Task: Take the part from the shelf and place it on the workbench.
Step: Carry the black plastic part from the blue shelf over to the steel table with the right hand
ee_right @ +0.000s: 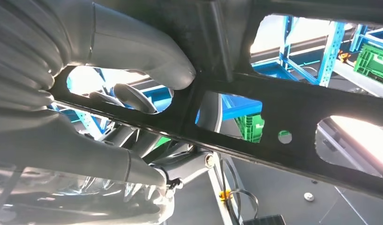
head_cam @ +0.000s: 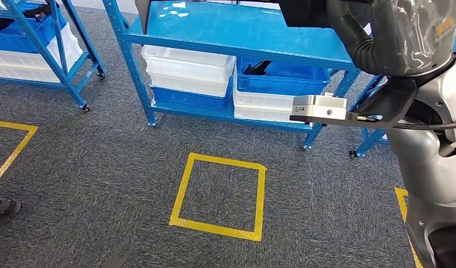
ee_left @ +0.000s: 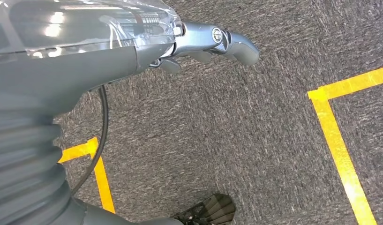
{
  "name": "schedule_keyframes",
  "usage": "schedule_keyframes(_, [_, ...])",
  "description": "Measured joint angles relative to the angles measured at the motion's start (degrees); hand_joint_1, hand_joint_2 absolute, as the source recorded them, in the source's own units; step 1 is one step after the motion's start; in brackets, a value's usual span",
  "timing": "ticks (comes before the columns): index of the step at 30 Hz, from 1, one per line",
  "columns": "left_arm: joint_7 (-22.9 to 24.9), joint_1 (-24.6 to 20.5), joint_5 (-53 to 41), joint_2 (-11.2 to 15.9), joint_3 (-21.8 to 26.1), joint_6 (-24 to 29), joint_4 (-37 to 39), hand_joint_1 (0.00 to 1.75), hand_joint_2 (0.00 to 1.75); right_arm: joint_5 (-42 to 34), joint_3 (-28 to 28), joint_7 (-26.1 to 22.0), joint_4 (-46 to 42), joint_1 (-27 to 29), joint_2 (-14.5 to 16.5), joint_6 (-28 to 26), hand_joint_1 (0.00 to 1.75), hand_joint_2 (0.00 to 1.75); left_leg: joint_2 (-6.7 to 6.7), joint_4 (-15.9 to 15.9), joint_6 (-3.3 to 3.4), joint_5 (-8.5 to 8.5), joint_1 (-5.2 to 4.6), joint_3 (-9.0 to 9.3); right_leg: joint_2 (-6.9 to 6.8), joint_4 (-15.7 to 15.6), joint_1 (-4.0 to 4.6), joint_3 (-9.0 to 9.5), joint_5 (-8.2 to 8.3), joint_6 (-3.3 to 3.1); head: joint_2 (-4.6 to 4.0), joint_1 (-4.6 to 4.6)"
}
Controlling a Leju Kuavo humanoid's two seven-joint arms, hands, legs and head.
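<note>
Against right side of head view, right hand [ee_right: 133,89] grips flat black perforated metal part [ee_right: 274,117], thumb pressed on its face, held off blue steel shelf [head_cam: 242,33]. Left hand [ee_left: 213,42] hangs above grey carpet [ee_left: 236,140], fingers loosely apart, holding nothing.

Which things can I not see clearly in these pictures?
- Black part: right wrist view, cut off by the edges; the right hand covers some.
- Right hand, head view: top edge cuts it off.
- Left hand: left wrist view, fingers partly behind its cover.
- Workbench: cannot tell where.
</note>
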Motion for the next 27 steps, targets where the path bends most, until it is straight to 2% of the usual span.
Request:
schedule_keyframes(2, [0.07,-0.02,0.00,-0.19,-0.01,0.18,0.01,0.00,1.75,0.07,-0.12,-0.04,-0.01,-0.07,-0.07,-0.03,1.75,1.75,-0.01,0.03,-0.25,0.26,-0.05,-0.23,0.14,-7.10,0.15,4.58,2.98,-0.24,0.00,0.34])
schedule_keyframes(3, [0.11,-0.05,0.00,-0.33,-0.02,0.30,0.01,0.00,1.75,0.08,-0.26,-0.07,-0.03,-0.11,-0.14,-0.05,1.75,1.75,-0.04,0.04,-0.55,0.51,-0.07,-0.38,0.26,-10.26,0.32,6.39,3.78,-0.38,0.00,0.45])
schedule_keyframes(5, [0.16,-0.06,-0.04,-0.52,-0.07,0.46,0.03,0.00,1.75,0.10,-0.48,-0.11,-0.09,-0.13,-0.26,-0.09,1.75,1.75,-0.09,-0.11,-1.36,1.23,-0.04,-0.79,0.47,-13.06,0.69,7.75,3.90,-0.55,0.00,0.57])
schedule_keyframes(7, [0.16,-0.01,-0.15,-0.52,-0.16,0.45,0.05,0.00,1.75,0.14,-0.52,-0.15,-0.14,-0.14,-0.30,-0.11,1.75,1.75,-0.15,-0.17,-2.05,1.45,-0.05,-1.13,0.27,-13.72,0.48,7.54,4.09,-0.65,0.00,0.58])
schedule_keyframes(8, [0.15,-0.01,-0.20,-0.52,-0.22,0.44,0.05,0.00,1.75,0.18,-0.51,-0.15,-0.17,-0.15,-0.28,-0.12,1.75,1.75,-0.18,0.41,-2.29,0.66,-0.15,-1.50,0.09,-14.09,0.22,7.44,4.18,-0.77,0.00,0.37])
schedule_keyframes(9, [0.14,-0.03,-0.24,-0.50,-0.28,0.43,0.05,0.00,1.75,0.21,-0.50,-0.16,-0.21,-0.14,-0.25,-0.14,1.75,1.75,-0.21,2.16,-2.47,-0.94,-0.23,-2.15,-0.11,-14.42,-0.04,7.31,4.31,-0.95,0.00,0.03])
schedule_keyframes(10, [0.13,-0.03,-0.26,-0.47,-0.32,0.43,0.05,0.00,1.75,0.25,-0.48,-0.15,-0.24,-0.10,-0.22,-0.16,1.75,1.75,-0.22,5.16,-2.57,-3.21,-0.25,-3.12,-0.30,-14.64,-0.30,7.16,4.37,-1.13,0.01,-0.33])
schedule_keyframes(12, [0.13,-0.03,-0.27,-0.38,-0.35,0.43,0.04,0.00,1.75,0.31,-0.38,-0.16,-0.26,0.08,-0.17,-0.19,1.75,1.75,-0.27,12.80,-2.67,-7.20,-0.26,-5.15,-0.37,-14.28,-0.26,6.65,4.59,-1.46,0.01,-1.01])
schedule_keyframes(13, [0.14,-0.02,-0.27,-0.34,-0.35,0.43,0.04,0.00,1.75,0.34,-0.33,-0.16,-0.26,0.16,-0.16,-0.19,1.75,1.75,-0.27,15.32,-2.71,-7.98,-0.23,-5.53,-0.39,-14.05,-0.28,6.41,4.65,-1.51,0.01,-1.20])
schedule_keyframes(14, [0.14,-0.02,-0.28,-0.32,-0.35,0.42,0.04,0.00,1.75,0.38,-0.29,-0.15,-0.26,0.21,-0.14,-0.19,1.75,1.75,-0.26,15.79,-2.76,-7.67,-0.16,-5.04,-0.40,-13.76,-0.34,6.13,4.69,-1.53,0.00,-1.36])
schedule_keyframes(15, [0.14,-0.03,-0.28,-0.31,-0.35,0.42,0.02,0.00,1.75,0.43,-0.28,-0.13,-0.26,0.23,-0.12,-0.19,1.75,1.75,-0.24,14.04,-2.83,-6.42,-0.04,-3.61,-0.40,-13.38,-0.45,5.85,4.69,-1.51,0.00,-1.49])
schedule_keyframes(16, [0.14,-0.06,-0.28,-0.27,-0.36,0.42,0.01,0.00,1.75,0.50,-0.28,-0.10,-0.26,0.21,-0.09,-0.20,1.75,1.75,-0.21,10.66,-2.93,-4.73,0.15,-1.58,-0.40,-12.91,-0.58,5.54,4.65,-1.42,0.00,-1.59])
schedule_keyframes(18, [0.12,-0.18,-0.28,-0.22,-0.37,0.39,0.00,0.00,1.75,0.63,-0.29,-0.03,-0.26,0.06,0.02,-0.21,1.75,1.75,-0.21,4.64,-3.20,-2.79,0.26,1.60,-0.34,-11.88,-0.49,4.63,4.57,-1.01,0.00,-1.82])
schedule_keyframes(20, [0.11,-0.25,-0.28,-0.21,-0.39,0.24,0.02,0.00,1.75,0.77,-0.27,0.00,-0.25,-0.10,0.22,-0.25,1.75,1.75,-0.43,2.93,-3.21,-2.81,0.10,1.95,-0.26,-11.21,-0.28,3.78,4.92,-0.27,0.00,-1.99])
schedule_keyframes(22, [0.14,-0.28,-0.28,-0.20,-0.39,0.05,0.02,0.00,1.75,0.92,-0.27,0.03,-0.23,-0.20,0.34,-0.29,1.75,1.75,-0.66,2.66,-2.77,-2.53,0.11,1.32,-0.23,-11.02,-0.36,3.24,5.33,0.45,0.00,-1.96])
schedule_keyframes(23, [0.14,-0.33,-0.28,-0.19,-0.39,0.02,0.01,0.00,1.75,0.97,-0.28,0.04,-0.23,-0.24,0.35,-0.31,1.75,1.75,-0.69,2.54,-2.32,-2.26,0.16,0.94,-0.21,-10.71,-0.38,2.87,4.85,0.70,0.00,-1.95])
schedule_keyframes(24, [0.15,-0.38,-0.28,-0.18,-0.39,0.00,0.00,0.00,1.75,1.03,-0.28,0.05,-0.22,-0.26,0.35,-0.32,1.75,1.75,-0.68,2.42,-1.72,-1.88,0.25,0.46,-0.17,-9.57,-0.41,2.32,3.49,0.88,0.00,-1.75])
schedule_keyframes(25, [0.14,-0.41,-0.28,-0.17,-0.39,0.00,-0.01,0.00,1.75,1.08,-0.28,0.07,-0.22,-0.29,0.35,-0.33,1.75,1.75,-0.65,2.31,-1.12,-1.43,0.33,-0.09,-0.13,-7.42,-0.43,1.56,1.41,0.98,0.00,-1.44])
schedule_keyframes(27, [0.14,-0.41,-0.28,-0.15,-0.39,0.00,-0.02,0.00,1.75,1.16,-0.28,0.11,-0.22,-0.30,0.38,-0.33,1.75,1.75,-0.64,2.35,-0.47,-0.58,0.20,-1.19,-0.06,-0.73,-0.39,-0.24,-3.17,1.07,0.00,-0.69])
